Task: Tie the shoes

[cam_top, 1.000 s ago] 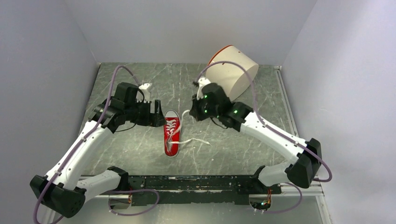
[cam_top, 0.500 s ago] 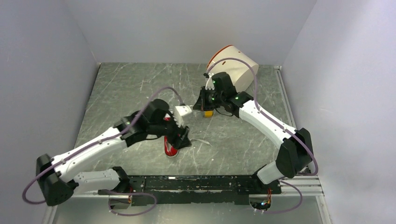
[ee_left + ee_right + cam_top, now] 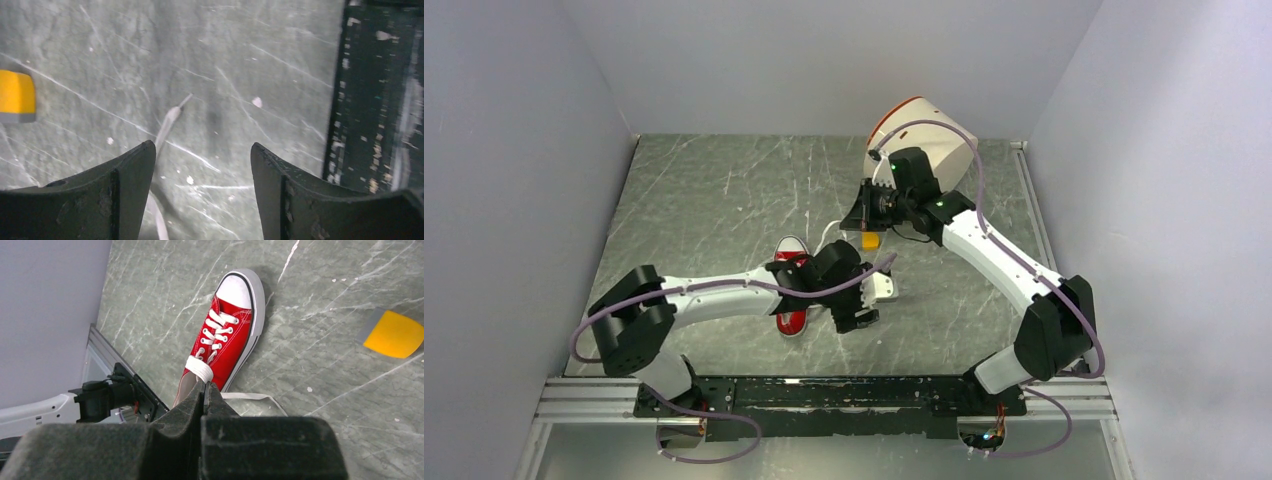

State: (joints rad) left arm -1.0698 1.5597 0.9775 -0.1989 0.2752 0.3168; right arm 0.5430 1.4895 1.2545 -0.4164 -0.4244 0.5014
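The left arm [image 3: 714, 290] stretches low and sideways, jaws spread (right arm [image 3: 984, 250] extended forward, jaws together).

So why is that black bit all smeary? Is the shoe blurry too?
Left wrist view: the black rail smears at the right edge, probably motion blur. Right wrist view: the red shoe is crisp; the right tool, shut on a lace, looks dark and soft.

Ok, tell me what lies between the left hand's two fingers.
In the left wrist view, a white lace end lies on the table inside the open left hand, close to one finger.
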